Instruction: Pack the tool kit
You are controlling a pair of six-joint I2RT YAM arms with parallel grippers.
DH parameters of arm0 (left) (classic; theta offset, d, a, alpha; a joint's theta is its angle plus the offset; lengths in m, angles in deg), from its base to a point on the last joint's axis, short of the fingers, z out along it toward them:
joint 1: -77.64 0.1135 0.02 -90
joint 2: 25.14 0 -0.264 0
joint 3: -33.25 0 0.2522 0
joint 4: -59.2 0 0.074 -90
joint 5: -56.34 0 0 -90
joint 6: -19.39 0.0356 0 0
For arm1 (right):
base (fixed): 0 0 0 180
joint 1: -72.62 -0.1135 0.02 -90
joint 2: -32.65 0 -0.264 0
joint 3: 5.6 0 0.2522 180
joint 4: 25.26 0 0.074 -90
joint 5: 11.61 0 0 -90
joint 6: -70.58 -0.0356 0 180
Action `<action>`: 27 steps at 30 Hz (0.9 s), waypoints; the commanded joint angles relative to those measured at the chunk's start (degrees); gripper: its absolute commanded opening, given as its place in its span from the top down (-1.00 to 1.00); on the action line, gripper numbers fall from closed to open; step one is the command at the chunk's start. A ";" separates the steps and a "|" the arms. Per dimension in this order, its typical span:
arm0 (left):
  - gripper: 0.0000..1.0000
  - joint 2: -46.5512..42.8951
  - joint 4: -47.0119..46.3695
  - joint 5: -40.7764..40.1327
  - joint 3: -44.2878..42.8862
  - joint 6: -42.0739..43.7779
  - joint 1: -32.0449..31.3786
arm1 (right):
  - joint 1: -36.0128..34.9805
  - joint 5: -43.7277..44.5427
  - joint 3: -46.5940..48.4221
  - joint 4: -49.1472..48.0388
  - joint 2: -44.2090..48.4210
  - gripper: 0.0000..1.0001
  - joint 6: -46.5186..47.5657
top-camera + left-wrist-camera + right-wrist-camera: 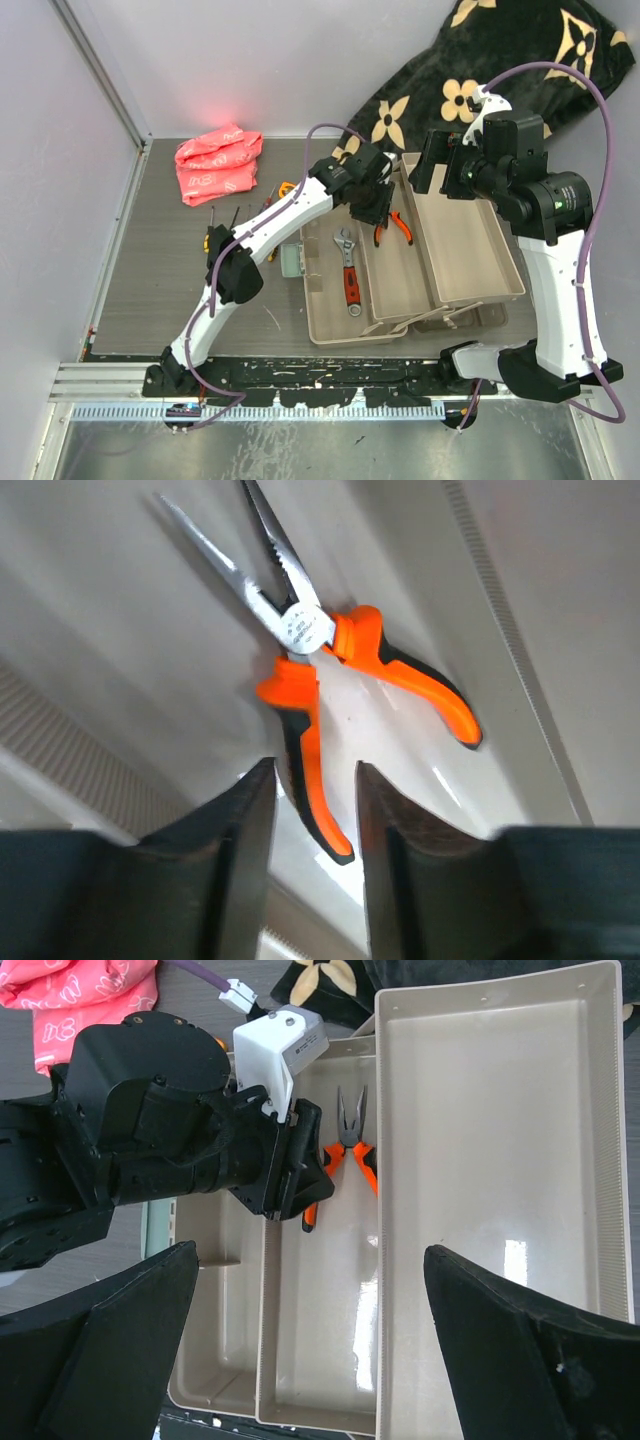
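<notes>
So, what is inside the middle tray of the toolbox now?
In the middle tray only the orange pliers show, flat on the floor near its far end, handles spread. The left fingers hang above them and hide a small patch of floor.

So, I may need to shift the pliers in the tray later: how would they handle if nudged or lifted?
The pliers would probably slide, not roll: they lie flat on the glossy tray. Their handles are spread, so the joint looks loose; lifted by one handle, the other may swing. The steel nose likely makes them front-heavy.
</notes>
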 commanded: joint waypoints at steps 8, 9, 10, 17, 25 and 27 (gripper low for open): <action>-0.09 -3.52 -2.22 -3.98 -2.60 1.07 0.37 | 0.05 1.23 -0.73 -0.50 2.78 -1.00 -1.14; -0.09 -4.60 -2.64 -4.40 -3.05 1.27 0.93 | 0.11 1.20 -0.89 -0.57 2.82 -1.00 -1.19; -0.09 -6.04 -3.21 -4.85 -3.18 1.45 1.76 | 0.11 1.15 -1.02 -0.67 2.94 -1.00 -1.20; -0.12 -19.41 -9.16 -1.51 7.30 4.58 14.97 | 0.11 0.75 -1.20 -1.16 2.32 -1.00 -0.73; -0.11 -30.43 -5.86 5.42 32.59 23.90 29.22 | 0.09 -0.62 -1.53 -2.35 0.69 -1.00 -0.05; -0.12 -32.37 -6.73 4.53 39.39 26.30 29.68 | 0.08 -1.14 -1.66 -2.86 0.28 -1.00 -0.05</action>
